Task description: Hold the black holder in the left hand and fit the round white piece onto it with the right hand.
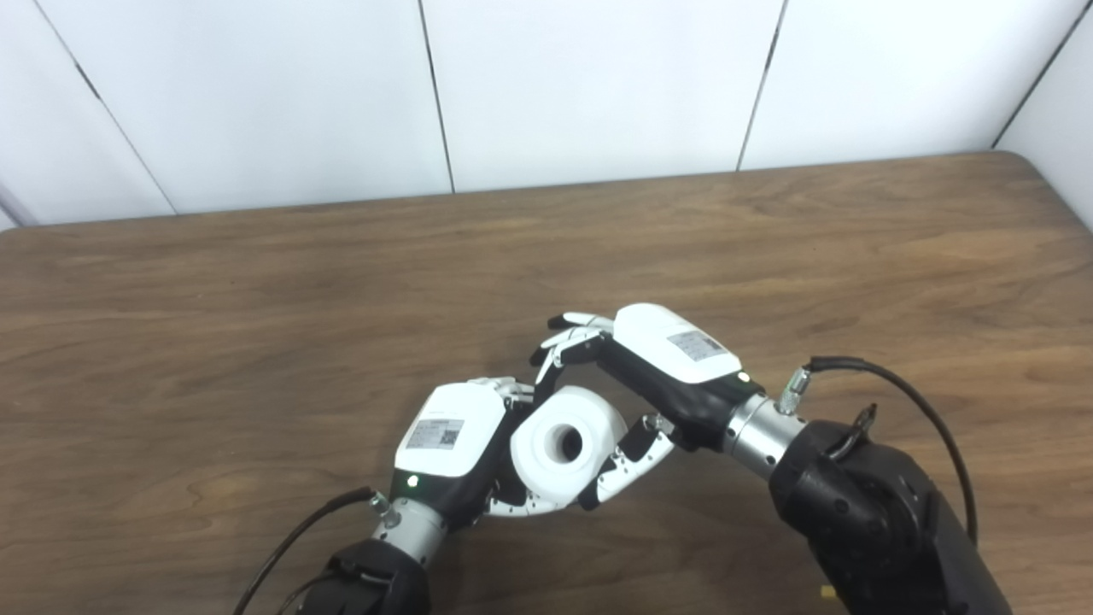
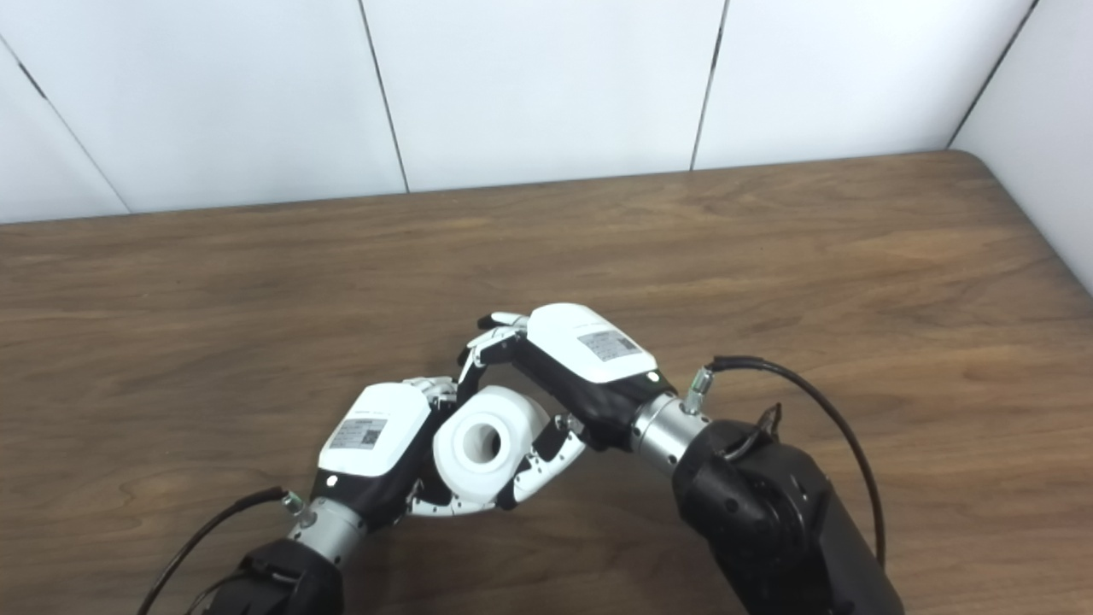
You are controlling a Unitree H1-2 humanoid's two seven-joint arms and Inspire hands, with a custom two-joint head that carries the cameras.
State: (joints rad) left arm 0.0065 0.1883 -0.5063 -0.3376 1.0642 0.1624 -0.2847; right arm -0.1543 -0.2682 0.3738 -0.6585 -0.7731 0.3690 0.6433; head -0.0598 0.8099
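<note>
Here, round white piece clasped between left hand and right hand, fingers curled round it.

Bright, even overhead light; soft short shadows under both arms on surface; focus sharp, slight edge bowing.

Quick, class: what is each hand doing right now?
Left hand: shut on the round white piece.
Right hand: fingers around the same piece; firm grip cannot be told.

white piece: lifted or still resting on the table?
Cannot tell. The round white piece sits cupped between the left hand and right hand, bore facing the camera; its underside is hidden.
</note>
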